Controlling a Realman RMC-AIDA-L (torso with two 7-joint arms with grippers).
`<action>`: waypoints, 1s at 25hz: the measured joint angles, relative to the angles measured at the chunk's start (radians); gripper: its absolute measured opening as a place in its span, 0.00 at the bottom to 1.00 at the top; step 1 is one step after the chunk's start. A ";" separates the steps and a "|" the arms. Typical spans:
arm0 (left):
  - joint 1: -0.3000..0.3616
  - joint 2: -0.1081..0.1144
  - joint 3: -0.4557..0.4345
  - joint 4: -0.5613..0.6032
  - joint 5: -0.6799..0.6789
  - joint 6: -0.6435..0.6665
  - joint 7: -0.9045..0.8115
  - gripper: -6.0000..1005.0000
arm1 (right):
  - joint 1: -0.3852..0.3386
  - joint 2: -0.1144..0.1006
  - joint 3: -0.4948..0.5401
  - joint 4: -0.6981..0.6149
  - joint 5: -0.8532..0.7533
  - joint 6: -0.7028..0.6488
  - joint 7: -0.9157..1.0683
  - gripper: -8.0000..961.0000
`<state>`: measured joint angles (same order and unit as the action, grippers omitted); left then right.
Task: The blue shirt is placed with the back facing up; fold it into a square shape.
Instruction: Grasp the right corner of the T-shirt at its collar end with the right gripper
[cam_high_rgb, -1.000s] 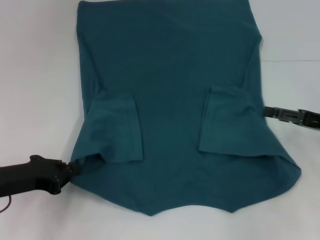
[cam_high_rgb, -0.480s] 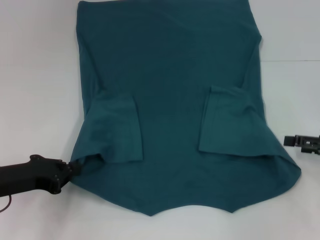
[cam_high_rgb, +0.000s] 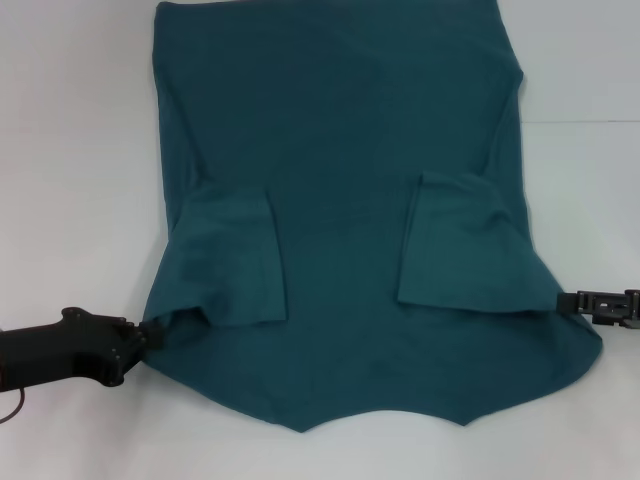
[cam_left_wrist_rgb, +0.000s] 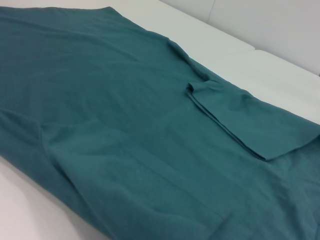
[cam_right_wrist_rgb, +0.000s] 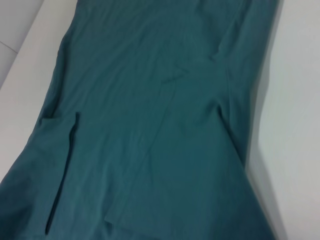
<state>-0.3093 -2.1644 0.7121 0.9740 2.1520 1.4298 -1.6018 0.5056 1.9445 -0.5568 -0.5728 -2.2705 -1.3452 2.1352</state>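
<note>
The blue shirt (cam_high_rgb: 340, 170) lies flat on the white table, plain side up, with both short sleeves folded inward onto the body. It also fills the left wrist view (cam_left_wrist_rgb: 125, 130) and the right wrist view (cam_right_wrist_rgb: 150, 125). My left gripper (cam_high_rgb: 149, 336) sits at the shirt's near-left edge, shut on the cloth where it puckers slightly. At the near-right edge, just past the folded right sleeve (cam_high_rgb: 460, 245), my right gripper (cam_high_rgb: 562, 298) touches or nearly touches the cloth. Neither wrist view shows its own fingers.
The white table (cam_high_rgb: 70, 150) has bare surface left and right of the shirt. A seam in the tabletop (cam_high_rgb: 580, 121) runs off to the right. The shirt's far end goes past the top of the head view.
My right gripper pulled away from beside the folded right sleeve, then came back in lower down, at the shirt's near-right edge. The left gripper stayed where it was; the shirt lies as before.
</note>
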 joint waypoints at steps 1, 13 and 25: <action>0.000 0.000 0.000 0.000 0.000 0.000 0.000 0.01 | 0.000 0.000 0.000 0.000 0.000 0.000 0.000 0.92; 0.000 0.000 0.000 -0.002 0.000 -0.001 0.001 0.01 | -0.003 0.009 -0.028 0.002 -0.001 -0.027 0.002 0.92; 0.001 0.000 0.000 -0.003 0.000 -0.004 0.005 0.01 | 0.007 0.021 -0.028 -0.008 -0.001 -0.087 0.002 0.91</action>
<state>-0.3083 -2.1645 0.7118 0.9713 2.1520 1.4259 -1.5968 0.5123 1.9650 -0.5852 -0.5809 -2.2719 -1.4323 2.1368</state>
